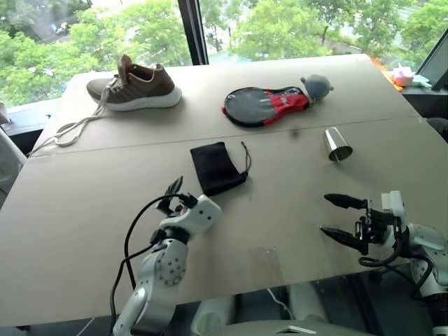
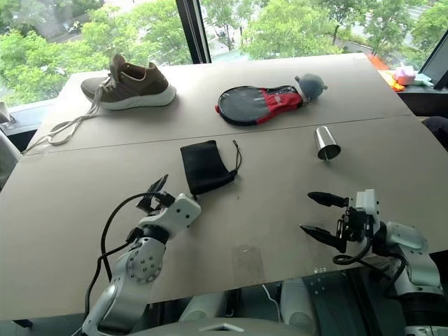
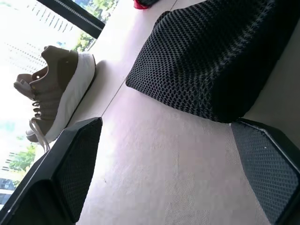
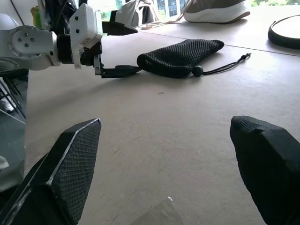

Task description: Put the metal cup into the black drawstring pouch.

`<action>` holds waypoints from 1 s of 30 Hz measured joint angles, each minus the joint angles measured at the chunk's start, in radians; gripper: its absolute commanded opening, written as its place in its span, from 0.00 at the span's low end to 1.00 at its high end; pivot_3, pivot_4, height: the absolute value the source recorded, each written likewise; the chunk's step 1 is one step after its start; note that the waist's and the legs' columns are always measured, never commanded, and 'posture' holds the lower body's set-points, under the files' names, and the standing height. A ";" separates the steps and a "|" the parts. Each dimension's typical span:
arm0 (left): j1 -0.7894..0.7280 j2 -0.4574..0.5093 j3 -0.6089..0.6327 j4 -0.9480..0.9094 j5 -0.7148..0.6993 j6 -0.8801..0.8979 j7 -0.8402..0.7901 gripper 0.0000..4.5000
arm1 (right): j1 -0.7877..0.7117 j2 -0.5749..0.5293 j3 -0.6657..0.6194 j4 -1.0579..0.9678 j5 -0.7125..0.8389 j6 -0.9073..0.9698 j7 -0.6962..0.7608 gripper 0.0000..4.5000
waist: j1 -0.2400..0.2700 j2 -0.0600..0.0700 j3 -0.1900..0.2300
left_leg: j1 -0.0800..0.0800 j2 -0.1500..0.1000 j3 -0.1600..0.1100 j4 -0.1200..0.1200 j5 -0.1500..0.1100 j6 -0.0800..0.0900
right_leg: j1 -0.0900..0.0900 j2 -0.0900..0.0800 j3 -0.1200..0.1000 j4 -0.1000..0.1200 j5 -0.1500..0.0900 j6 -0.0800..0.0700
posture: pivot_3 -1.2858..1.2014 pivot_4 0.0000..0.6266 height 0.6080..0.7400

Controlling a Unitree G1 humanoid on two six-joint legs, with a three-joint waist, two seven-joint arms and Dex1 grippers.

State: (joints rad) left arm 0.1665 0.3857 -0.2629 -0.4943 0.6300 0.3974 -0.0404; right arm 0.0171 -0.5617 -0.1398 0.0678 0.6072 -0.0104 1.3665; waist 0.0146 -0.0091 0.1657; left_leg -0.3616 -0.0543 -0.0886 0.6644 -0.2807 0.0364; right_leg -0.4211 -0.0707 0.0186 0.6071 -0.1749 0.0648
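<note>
1. The black drawstring pouch lay flat near the middle of the surface, its cord trailing off the near right corner toward the far side.
2. The metal cup lay on its side, well apart from the pouch, on the right part of the surface, its open mouth turned toward the near edge.
3. The left hand hovered just short of the pouch's near left corner, pointing forward at it. Its two black fingers were spread wide and held nothing; from the right wrist view one finger lay just beside the pouch's closed end, though contact could not be told.
4. The right hand hung low over the near right part of the surface, pointing toward the robot's left, fingers spread wide apart and empty, well clear of the cup.
5. At the far side stood a brown shoe with white sole and loose laces, and an oval black-and-red paddle cover with a grey ball touching its right end.
</note>
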 measured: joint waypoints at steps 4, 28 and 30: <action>-0.011 -0.033 0.030 0.016 -0.050 -0.027 -0.022 1.00 | 0.008 0.000 -0.006 0.000 -0.001 -0.002 -0.001 0.99 | 0.000 0.000 0.000 | -0.001 0.000 0.000 0.000 0.000 0.000 | 0.000 0.000 0.000 0.000 0.002 -0.003 | 0.52 0.24 1.00; -0.009 -0.034 0.097 0.053 -0.162 -0.229 -0.103 1.00 | 0.026 0.007 -0.026 -0.001 -0.004 -0.019 -0.025 0.99 | -0.001 0.000 0.000 | 0.000 0.000 0.000 0.001 0.000 0.000 | 0.000 0.000 0.000 0.000 0.002 -0.003 | 0.52 0.24 1.00; -0.029 -0.039 0.097 0.087 -0.156 -0.234 -0.091 1.00 | 0.027 0.013 -0.027 -0.002 -0.004 -0.021 -0.030 0.99 | 0.000 0.000 0.000 | 0.000 0.000 0.000 0.001 0.000 0.000 | 0.000 0.000 0.000 0.000 0.002 -0.003 | 0.52 0.24 1.00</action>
State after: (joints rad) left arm 0.1376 0.3462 -0.1660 -0.4070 0.4740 0.1633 -0.1318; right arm 0.0443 -0.5490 -0.1665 0.0657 0.6035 -0.0314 1.3362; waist 0.0143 -0.0092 0.1657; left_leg -0.3620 -0.0547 -0.0883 0.6650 -0.2808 0.0365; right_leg -0.4212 -0.0706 0.0187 0.6070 -0.1725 0.0621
